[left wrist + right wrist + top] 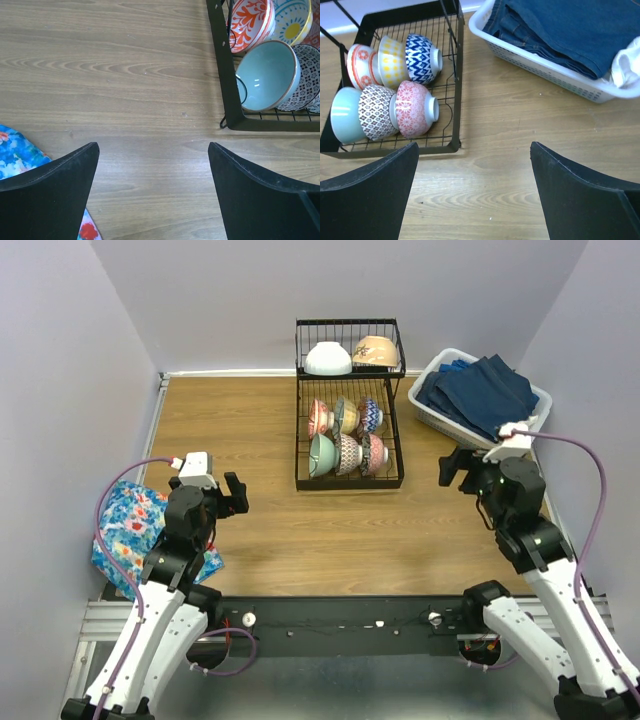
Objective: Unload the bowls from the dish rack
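Bowls [347, 453] in the dish rack [350, 485], basket [445, 423] right of it, cloth [125, 525] left

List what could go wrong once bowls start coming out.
The mint-green bowl leans nested against the patterned bowl; pulling one may drag or topple the other.
The rim of the dish rack stands between the open left gripper and that bowl; fingers might snag wire.
The white basket sits close beside the rack, so the right gripper could bump it.
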{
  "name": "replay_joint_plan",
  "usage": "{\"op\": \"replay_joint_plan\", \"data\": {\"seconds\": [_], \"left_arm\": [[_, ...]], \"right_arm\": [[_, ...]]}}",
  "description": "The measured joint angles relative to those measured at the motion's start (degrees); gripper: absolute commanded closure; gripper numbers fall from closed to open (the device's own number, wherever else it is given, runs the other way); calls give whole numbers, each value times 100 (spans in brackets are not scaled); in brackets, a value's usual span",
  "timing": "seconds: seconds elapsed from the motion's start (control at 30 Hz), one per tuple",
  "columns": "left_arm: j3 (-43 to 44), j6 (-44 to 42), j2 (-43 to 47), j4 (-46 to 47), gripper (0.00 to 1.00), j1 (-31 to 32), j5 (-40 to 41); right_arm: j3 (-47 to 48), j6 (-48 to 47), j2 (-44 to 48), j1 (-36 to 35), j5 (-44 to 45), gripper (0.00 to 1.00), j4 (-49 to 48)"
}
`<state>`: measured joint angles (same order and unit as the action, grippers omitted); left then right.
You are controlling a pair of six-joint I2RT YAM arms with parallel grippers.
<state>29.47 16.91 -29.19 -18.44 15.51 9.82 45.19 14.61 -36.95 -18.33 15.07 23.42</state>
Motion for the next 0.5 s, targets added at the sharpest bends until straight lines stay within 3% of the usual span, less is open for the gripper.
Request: {"op": "replay_joint_plan", "data": {"seconds": [0.23, 0.5], "left_arm": [[0, 9, 39, 17, 1, 11, -74], [0, 26, 225, 44, 1, 352, -70]], "right_arm": [[542, -697, -1095, 0, -356, 0, -407], [2247, -1954, -2787, 0, -1045, 0, -210]]}}
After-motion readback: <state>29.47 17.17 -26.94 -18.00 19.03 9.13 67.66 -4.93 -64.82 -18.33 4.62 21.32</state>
